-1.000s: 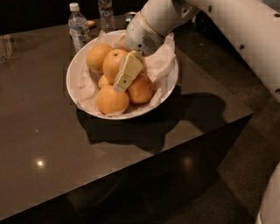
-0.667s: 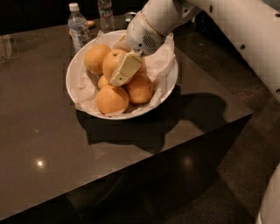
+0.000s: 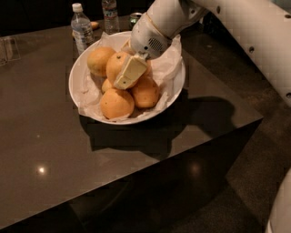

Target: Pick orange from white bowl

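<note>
Nearest the front edge of the desk [image 3: 54,150], two oranges [image 3: 117,103] sit at the near rim of the white bowl [image 3: 75,86], which stands closer to the far edge than the front. Behind them, atop the heap, is the orange [image 3: 113,66] with its dark stem dimple facing up. The end effector [image 3: 128,73] is pressed against its right side, the arm reaching in from the right. It is closing on the fruit. Beyond, near the far edge, a water bottle [image 3: 82,28] stands just beside the bowl's rim, with a second bottle [image 3: 110,11] further back.

A hold on one flank of so round a fruit may slip as it lifts, dropping it into the pile and rolling neighbours over the shallow rim. The crinkled paper lining [image 3: 168,61] could also snag and drag.
</note>
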